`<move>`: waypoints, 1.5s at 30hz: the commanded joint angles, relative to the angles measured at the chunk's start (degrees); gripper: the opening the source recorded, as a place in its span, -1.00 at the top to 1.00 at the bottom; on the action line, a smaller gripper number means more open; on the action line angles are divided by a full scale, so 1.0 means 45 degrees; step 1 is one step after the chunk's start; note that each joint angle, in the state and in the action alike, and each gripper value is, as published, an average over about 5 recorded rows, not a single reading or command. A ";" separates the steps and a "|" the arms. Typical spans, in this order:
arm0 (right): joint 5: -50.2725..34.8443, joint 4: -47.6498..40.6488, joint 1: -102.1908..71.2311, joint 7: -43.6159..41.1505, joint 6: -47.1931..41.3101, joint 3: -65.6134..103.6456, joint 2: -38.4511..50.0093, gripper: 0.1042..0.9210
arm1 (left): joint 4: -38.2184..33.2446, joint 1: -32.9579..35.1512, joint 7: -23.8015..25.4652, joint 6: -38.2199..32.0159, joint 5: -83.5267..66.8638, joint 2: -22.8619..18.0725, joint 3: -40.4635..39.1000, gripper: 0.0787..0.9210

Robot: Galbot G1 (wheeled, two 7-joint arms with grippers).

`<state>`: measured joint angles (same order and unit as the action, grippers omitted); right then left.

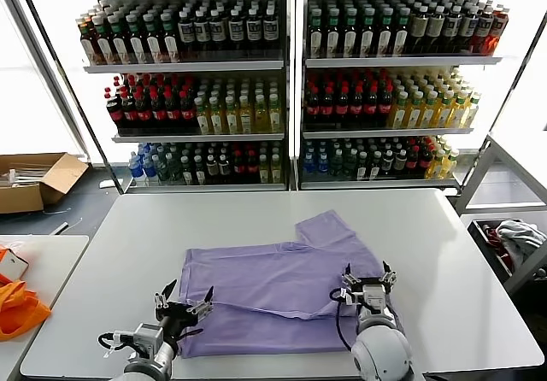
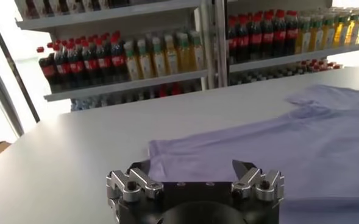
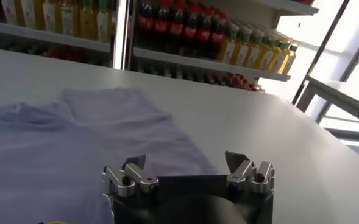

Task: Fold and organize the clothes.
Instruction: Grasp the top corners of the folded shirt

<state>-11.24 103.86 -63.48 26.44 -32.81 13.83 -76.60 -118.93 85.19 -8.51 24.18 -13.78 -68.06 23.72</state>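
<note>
so far the t-shirt (image 1: 282,291) at lower centre is partly folded; left gripper (image 1: 182,304) and right gripper (image 1: 369,284) hover wide, holding nothing.

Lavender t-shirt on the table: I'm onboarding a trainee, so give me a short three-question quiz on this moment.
1. True or false: the lavender t-shirt hangs from a gripper.
2. The left gripper is: A) shut on cloth B) open, near the shirt's left edge C) out of view.
3. Fill in: the right gripper is over the shirt's ____ side.

Key: 1 false, it lies on the white table; 2 B; 3 right.
</note>
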 commanded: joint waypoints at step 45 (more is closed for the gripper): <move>-0.2072 -0.7496 0.6236 -0.1173 0.0120 -0.0448 -0.1543 -0.76 | 0.5826 -0.6357 0.0485 0.1962 -0.2967 0.1227 -0.1668 -0.77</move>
<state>-20.84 71.77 -35.60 21.25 -32.11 11.62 -83.18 -94.42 57.23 -6.14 32.62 -27.13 -62.21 16.44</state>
